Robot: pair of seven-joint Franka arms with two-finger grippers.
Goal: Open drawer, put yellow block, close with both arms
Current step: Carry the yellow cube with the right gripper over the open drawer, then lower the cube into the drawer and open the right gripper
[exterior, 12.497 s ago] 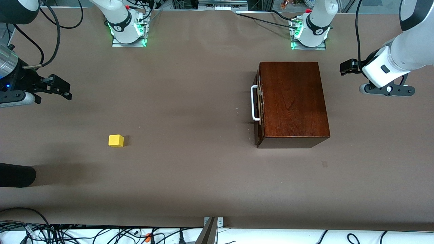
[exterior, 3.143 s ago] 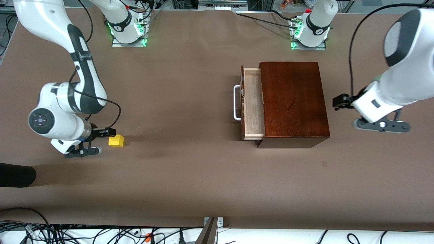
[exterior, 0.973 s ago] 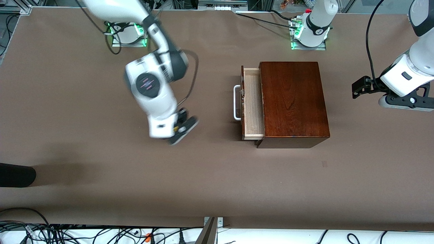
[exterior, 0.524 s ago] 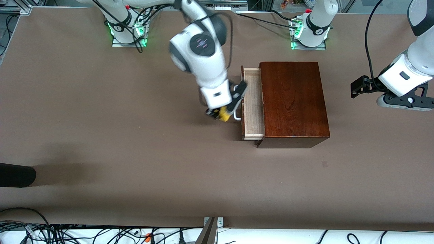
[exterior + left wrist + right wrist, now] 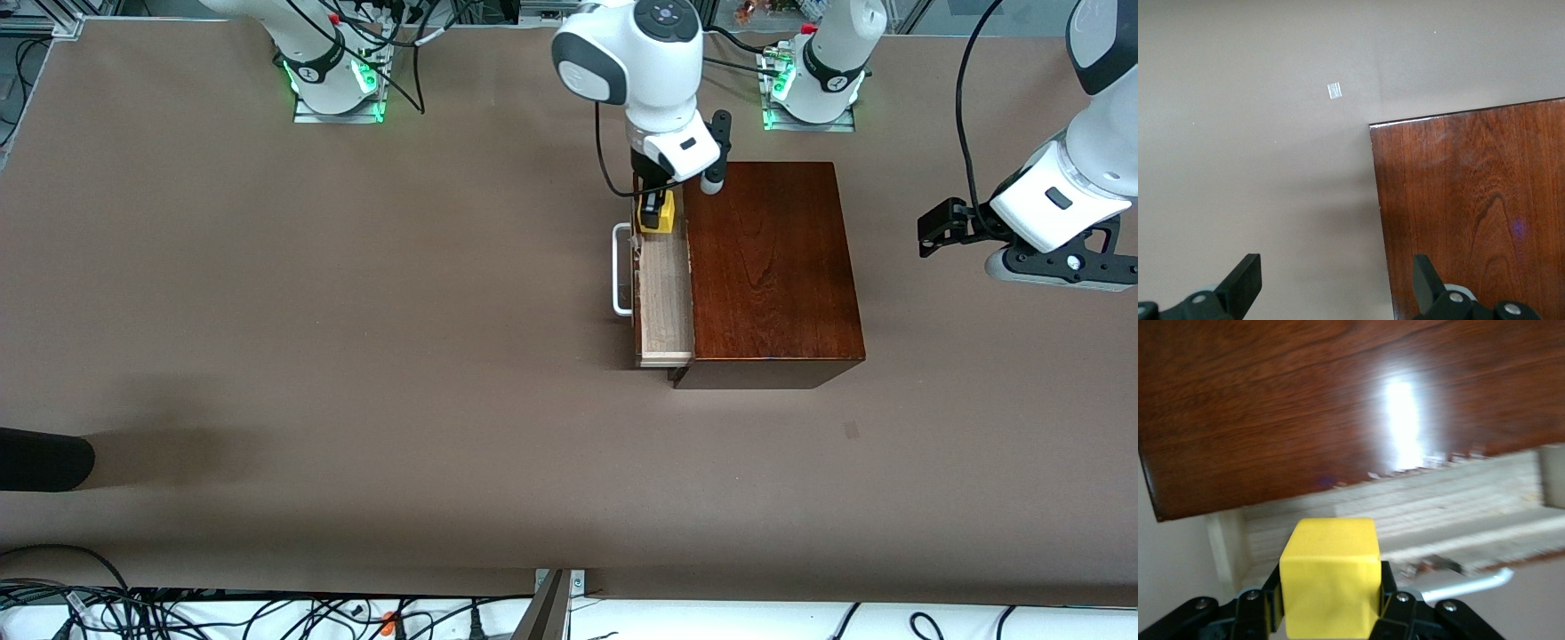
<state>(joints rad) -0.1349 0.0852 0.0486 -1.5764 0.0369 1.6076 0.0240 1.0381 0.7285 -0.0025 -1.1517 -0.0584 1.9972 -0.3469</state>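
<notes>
Over the open drawer, at its end nearest the arm bases, my right gripper clenches the yellow block; placing is in hand. Next I should lower and let go inside the tray. My left gripper waits, fingers spread, beside the wooden box.

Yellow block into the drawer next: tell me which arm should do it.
Right. The right gripper holds the yellow block over the open drawer; the left gripper hangs open beside the box.

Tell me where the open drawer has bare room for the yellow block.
The pale wooden drawer tray lies bare from the small yellow cube, held by the right gripper, down to its camera-side end. It is crowded only at the base-side end. The left gripper waits open.
</notes>
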